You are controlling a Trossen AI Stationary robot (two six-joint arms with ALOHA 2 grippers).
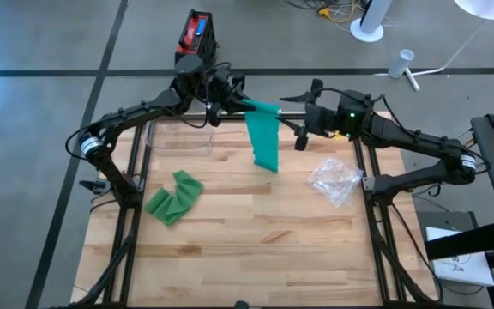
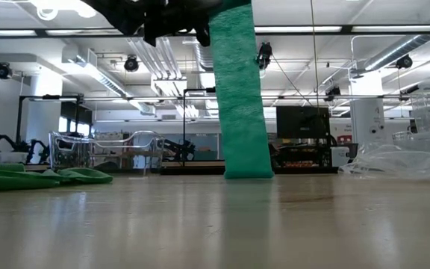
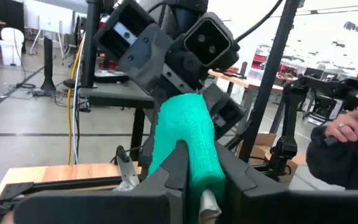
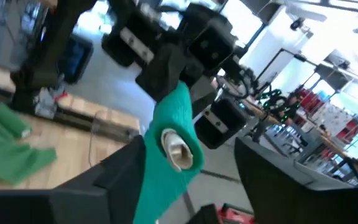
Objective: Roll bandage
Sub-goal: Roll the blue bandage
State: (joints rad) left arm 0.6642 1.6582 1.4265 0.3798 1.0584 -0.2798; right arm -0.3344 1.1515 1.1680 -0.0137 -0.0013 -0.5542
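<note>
Right up against the wrist cameras is the green elastic bandage roll [image 3: 188, 140], wound on a pale core [image 4: 174, 148] and held up in the air near the far edge of the wooden slat table [image 1: 247, 249]. From it a long green tail [image 1: 265, 142] hangs straight down until its end just about meets the table, which makes sense: gravity keeps the strip flat and untwisted while it gets wound.

Left gripper [image 3: 194, 177] is clamped on the roll, fingers pinching it from both sides. Right gripper [image 4: 185, 177] sits around the core end with its fingers spread apart and not touching, so my guess is it has let go to re-grip for another twist while the left one holds things steady.

A second crumpled green bandage [image 1: 173, 197] lies on the left side of the table, and some crinkly clear plastic wrapping [image 1: 334, 178] sits on the right, both out of the way.

Hard to say how much is wound so far, since the left gripper's fingers cover part of the roll. The low view cuts off everything above the hanging strip.
</note>
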